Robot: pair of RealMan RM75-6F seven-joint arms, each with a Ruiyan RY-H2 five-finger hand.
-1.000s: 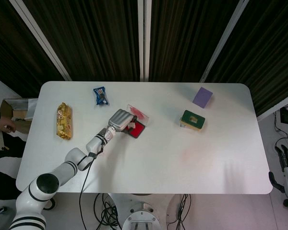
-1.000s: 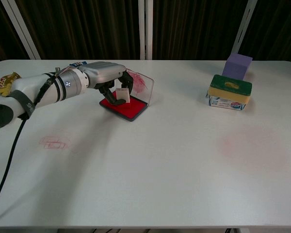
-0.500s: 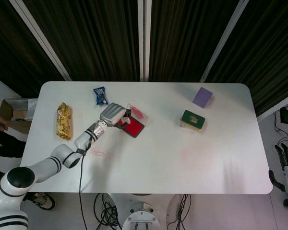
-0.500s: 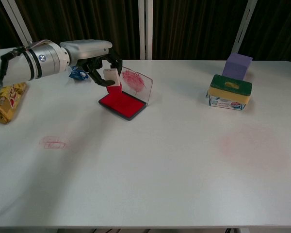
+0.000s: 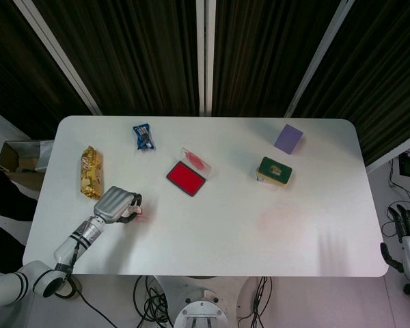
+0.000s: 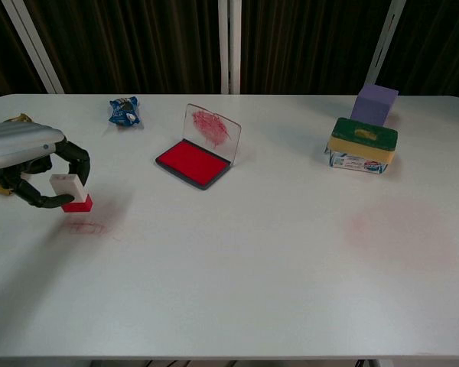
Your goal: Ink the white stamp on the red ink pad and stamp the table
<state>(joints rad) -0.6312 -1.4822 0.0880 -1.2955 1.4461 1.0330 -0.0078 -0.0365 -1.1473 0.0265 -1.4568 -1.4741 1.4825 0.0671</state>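
Observation:
My left hand (image 6: 27, 164) (image 5: 116, 204) holds the white stamp (image 6: 69, 188) with its red inked base facing down, just above the table near its left front. A faint red print (image 6: 86, 226) marks the table directly below the stamp. The red ink pad (image 6: 193, 163) (image 5: 186, 179) lies open mid-table with its clear, red-smeared lid (image 6: 212, 128) standing up behind it. My right hand (image 5: 408, 236) hangs beyond the table's right edge, fingers apart and holding nothing.
A gold snack bag (image 5: 90, 172) lies at the left edge and a blue packet (image 6: 125, 111) at the back left. A green-topped box (image 6: 362, 144) and a purple block (image 6: 376, 102) stand at the right. A faint pink smear (image 6: 402, 227) marks the table's right front.
My left hand has carried the stamp from above the ink pad leftward and toward the front edge, to just over the old print.

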